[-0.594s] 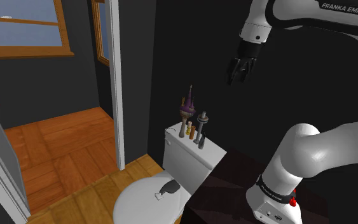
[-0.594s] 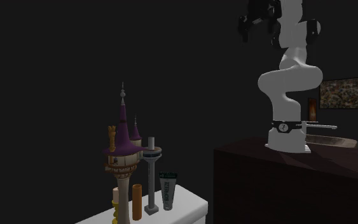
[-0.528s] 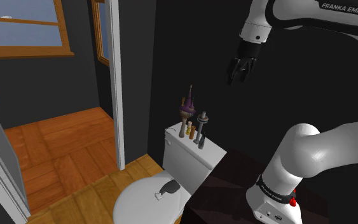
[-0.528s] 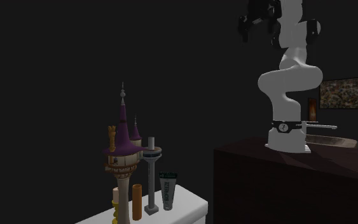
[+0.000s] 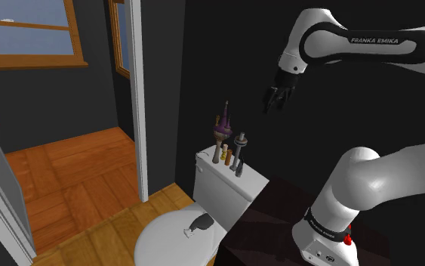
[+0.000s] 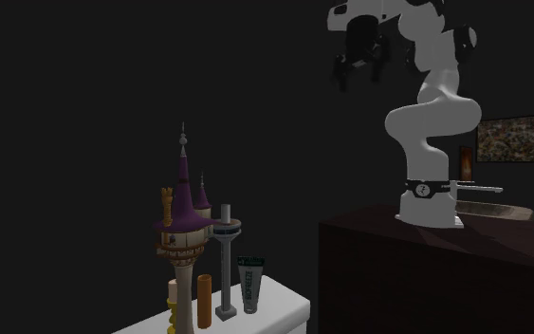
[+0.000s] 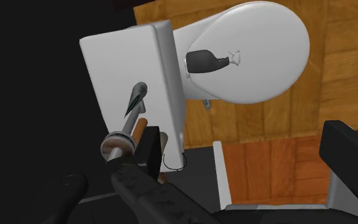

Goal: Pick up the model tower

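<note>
Two black fingers stand wide apart with nothing between them: the gripper [image 5: 275, 98] [image 6: 359, 68] [image 7: 247, 143] hangs open, high above the toilet tank [image 5: 226, 189] [image 6: 274, 308] [image 7: 107, 70]. The grey model tower [image 5: 240, 147] [image 6: 225, 251] [image 7: 117, 145] stands upright on the tank, between a purple-roofed castle tower [image 5: 223, 128] [image 6: 184, 223] and a tube [image 6: 248, 285] [image 7: 136, 98], just beside an orange cylinder [image 6: 204, 296]. In the wrist view its round top shows close to one finger.

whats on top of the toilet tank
On the white tank: a purple-roofed tower, a slim grey tower, an orange cylinder and a tube. Anything behind them is hidden.
</note>
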Controlling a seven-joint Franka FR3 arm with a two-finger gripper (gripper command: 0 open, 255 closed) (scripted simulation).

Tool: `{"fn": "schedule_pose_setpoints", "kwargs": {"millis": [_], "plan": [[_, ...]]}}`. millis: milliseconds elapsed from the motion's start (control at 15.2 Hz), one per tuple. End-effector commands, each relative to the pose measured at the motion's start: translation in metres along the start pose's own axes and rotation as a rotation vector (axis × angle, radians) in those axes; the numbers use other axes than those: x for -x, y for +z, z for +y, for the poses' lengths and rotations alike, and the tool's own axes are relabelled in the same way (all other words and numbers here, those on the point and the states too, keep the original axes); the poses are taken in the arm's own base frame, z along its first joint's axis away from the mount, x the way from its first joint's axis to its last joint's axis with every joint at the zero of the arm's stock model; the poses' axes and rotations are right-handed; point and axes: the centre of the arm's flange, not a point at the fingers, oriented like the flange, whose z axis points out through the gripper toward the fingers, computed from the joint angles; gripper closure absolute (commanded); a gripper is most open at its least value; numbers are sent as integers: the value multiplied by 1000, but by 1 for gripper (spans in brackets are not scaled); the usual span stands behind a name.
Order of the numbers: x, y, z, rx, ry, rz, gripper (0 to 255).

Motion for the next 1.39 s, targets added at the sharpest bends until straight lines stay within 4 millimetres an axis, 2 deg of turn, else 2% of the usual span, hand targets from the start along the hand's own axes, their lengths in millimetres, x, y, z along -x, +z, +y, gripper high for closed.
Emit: {"fn": "schedule_pose_setpoints", "kwargs": {"millis": [0,1320], "plan": [[-6,23,13,-2,0,18,0],[-90,233,139,-26,8,165,0]]}}
